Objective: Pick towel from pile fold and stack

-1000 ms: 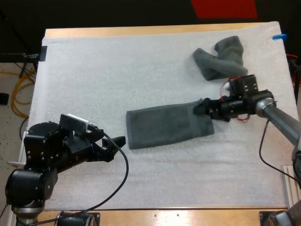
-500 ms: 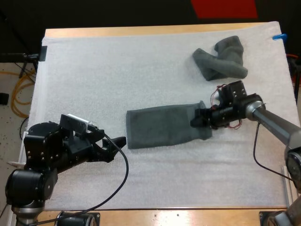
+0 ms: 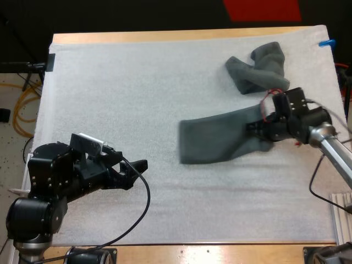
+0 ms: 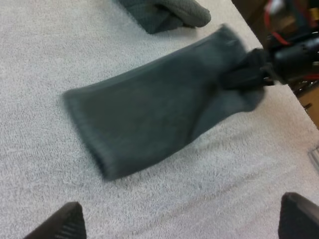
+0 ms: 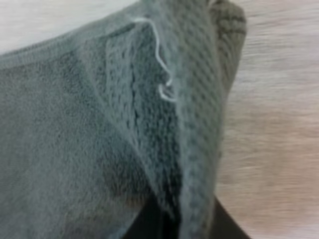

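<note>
A towel (image 3: 214, 140) lies stretched across the white mat (image 3: 137, 82) on the bench, right of centre, its right end pinched tight in the right end effector (image 3: 259, 129). A crumpled towel (image 3: 258, 71) sits just beyond. The left end effector (image 3: 137, 165), fingers wide apart and holding nothing, hovers well apart at the near left.
</note>
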